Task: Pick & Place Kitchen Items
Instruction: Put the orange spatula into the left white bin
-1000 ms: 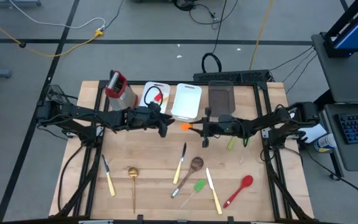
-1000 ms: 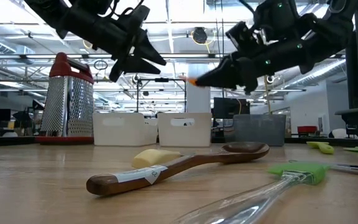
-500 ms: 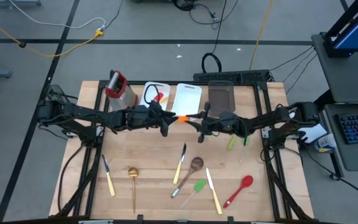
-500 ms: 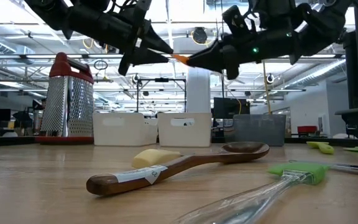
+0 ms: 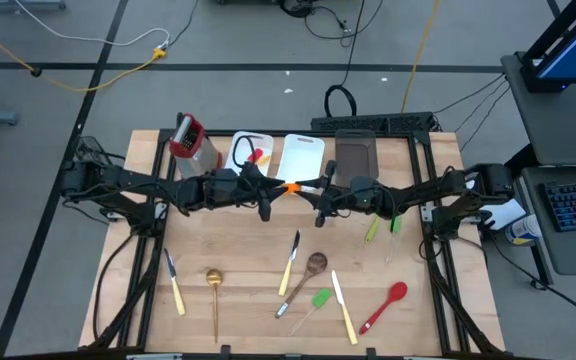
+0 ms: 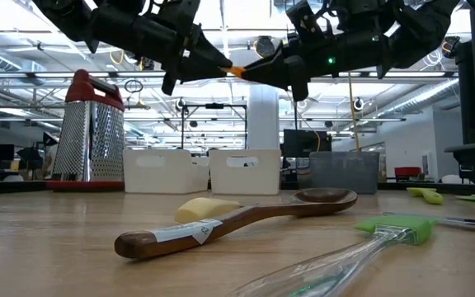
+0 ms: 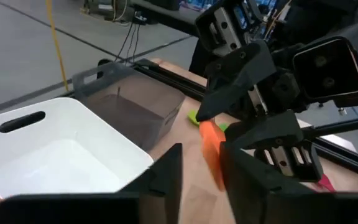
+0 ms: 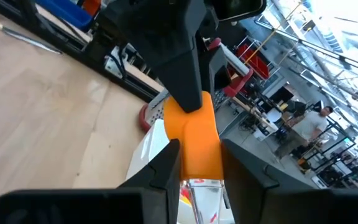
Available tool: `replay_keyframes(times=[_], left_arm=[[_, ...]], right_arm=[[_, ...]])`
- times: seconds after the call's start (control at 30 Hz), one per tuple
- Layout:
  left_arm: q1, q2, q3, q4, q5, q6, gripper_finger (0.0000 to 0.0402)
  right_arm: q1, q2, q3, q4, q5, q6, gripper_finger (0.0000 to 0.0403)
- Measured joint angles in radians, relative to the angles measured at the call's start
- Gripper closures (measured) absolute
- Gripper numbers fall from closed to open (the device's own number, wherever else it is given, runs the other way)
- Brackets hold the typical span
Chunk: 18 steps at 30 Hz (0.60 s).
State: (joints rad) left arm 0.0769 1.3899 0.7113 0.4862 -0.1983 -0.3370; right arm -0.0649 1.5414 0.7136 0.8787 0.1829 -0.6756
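Nearest the table's front edge lie the red spoon (image 5: 385, 305), green spatula (image 5: 313, 303), brown wooden spoon (image 5: 306, 272), gold ladle (image 5: 214, 288) and cream-handled knives (image 5: 288, 262), all flat on the wood. Above mid-table my right gripper (image 5: 311, 190) is clamped on the orange piece (image 5: 291, 188) (held well clear of the boards), and my left gripper (image 5: 273, 194) meets it tip to tip, fingers (image 7: 166, 171) either side of its free end, though I cannot tell whether they pinch. Beyond stand the white bin (image 5: 301, 163) and grey bin (image 5: 354, 156).
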Motion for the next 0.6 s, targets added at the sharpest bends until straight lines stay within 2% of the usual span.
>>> replay_keyframes(times=[0.17, 0.43, 0.6], left_arm=[[0.0, 0.0, 0.0, 0.002, 0.004, 0.032, 0.0388], [0.001, 0.0, 0.0, -0.002, -0.004, 0.072, 0.0397], [0.002, -0.003, 0.0, -0.006, -0.021, 0.126, 0.0398]], right_arm=[[-0.002, 0.0, 0.0, 0.011, 0.001, 0.013, 0.03], [-0.001, -0.001, 0.001, -0.002, -0.002, 0.124, 0.0228], [0.002, -0.001, 0.001, -0.001, -0.002, 0.14, 0.02]])
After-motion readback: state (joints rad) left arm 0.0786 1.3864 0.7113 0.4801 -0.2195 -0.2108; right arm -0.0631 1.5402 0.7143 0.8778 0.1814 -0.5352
